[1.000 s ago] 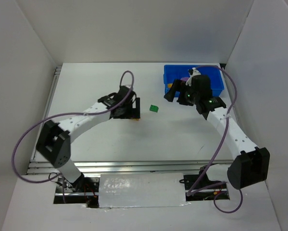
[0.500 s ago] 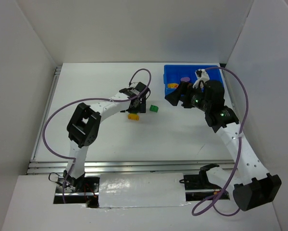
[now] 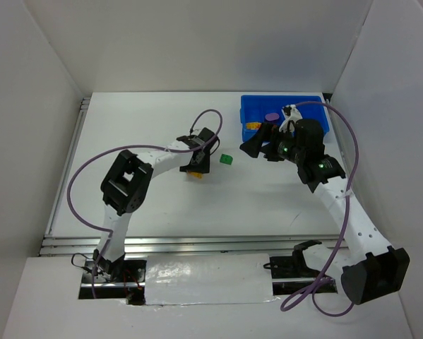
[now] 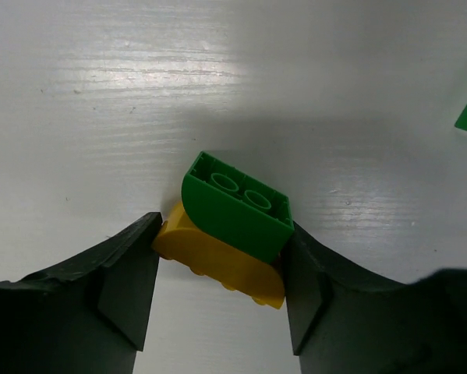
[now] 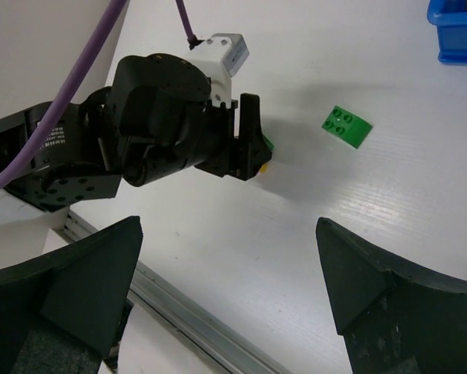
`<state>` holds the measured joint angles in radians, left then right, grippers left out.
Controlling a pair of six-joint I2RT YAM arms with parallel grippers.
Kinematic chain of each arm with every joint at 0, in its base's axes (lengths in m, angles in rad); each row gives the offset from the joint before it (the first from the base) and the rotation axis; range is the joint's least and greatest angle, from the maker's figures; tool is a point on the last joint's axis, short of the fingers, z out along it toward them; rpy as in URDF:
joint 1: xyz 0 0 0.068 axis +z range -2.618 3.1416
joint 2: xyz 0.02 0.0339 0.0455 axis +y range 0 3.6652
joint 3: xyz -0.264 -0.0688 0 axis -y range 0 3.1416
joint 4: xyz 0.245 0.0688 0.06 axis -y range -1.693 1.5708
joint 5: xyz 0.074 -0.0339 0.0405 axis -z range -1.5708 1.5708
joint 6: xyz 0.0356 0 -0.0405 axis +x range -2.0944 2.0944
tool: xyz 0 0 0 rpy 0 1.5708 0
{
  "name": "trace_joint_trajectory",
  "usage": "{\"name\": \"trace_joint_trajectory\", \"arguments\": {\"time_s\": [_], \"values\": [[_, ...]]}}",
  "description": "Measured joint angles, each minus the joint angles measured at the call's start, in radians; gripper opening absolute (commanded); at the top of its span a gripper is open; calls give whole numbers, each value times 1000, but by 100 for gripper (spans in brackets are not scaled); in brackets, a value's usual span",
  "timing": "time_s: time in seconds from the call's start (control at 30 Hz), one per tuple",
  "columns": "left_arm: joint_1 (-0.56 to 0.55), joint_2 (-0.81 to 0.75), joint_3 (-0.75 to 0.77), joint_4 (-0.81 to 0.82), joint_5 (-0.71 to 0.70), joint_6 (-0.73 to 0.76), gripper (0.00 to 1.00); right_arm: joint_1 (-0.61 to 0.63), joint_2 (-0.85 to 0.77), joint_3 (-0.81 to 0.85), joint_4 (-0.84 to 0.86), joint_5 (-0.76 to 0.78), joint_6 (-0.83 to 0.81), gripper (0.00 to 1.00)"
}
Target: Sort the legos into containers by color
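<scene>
Left hand (image 4: 221, 232) is closed on a stacked pair. Its two dark fingers (image 4: 116, 296) touch the opposite ends of a yellow round-topped plastic brick (image 4: 217, 269), and a green round-topped plastic brick (image 4: 237, 206) sits against that brick's upper side. Two round rings show on the green brick's flat face. The pair is down at the white counter (image 3: 140, 127), a little left of its middle. In the top view only a yellow edge (image 3: 195, 173) shows under this hand (image 3: 195, 164).

Just right of that hand, apart from it, a small green square plastic brick (image 3: 226, 160) lies flat on the counter with four studs up (image 5: 347, 125). It lies between the two hands.

Further right, the right hand (image 5: 229, 226) is spread wide with nothing between its fingers. It hangs above the counter (image 3: 257, 143), just in front of the near left corner of the bright blue rectangular plastic tray (image 3: 303, 99).

The tray stands at the far right of the counter. A round purple piece (image 3: 271, 116) and a yellow piece (image 3: 252, 126) lie in its left part. The right arm hides much of the rest of the tray.
</scene>
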<state>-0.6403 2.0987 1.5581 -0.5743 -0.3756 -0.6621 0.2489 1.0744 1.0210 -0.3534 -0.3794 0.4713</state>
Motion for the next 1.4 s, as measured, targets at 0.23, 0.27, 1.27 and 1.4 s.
{"name": "trace_joint_trajectory", "arguments": {"time_s": [0.23, 0.27, 1.27, 1.4], "values": [[2, -29, -55, 68, 11, 9, 14, 0, 0, -1, 3, -5, 0, 100], [2, -35, -65, 78, 13, 12, 10, 0, 0, -2, 5, -7, 0, 100], [-70, -834, -658, 545, 522, 346, 0, 26, 228, -71, 201, -350, 98, 92], [-80, -863, -664, 579, 618, 387, 0, 96, 228, -59, 176, -388, 109, 91]]}}
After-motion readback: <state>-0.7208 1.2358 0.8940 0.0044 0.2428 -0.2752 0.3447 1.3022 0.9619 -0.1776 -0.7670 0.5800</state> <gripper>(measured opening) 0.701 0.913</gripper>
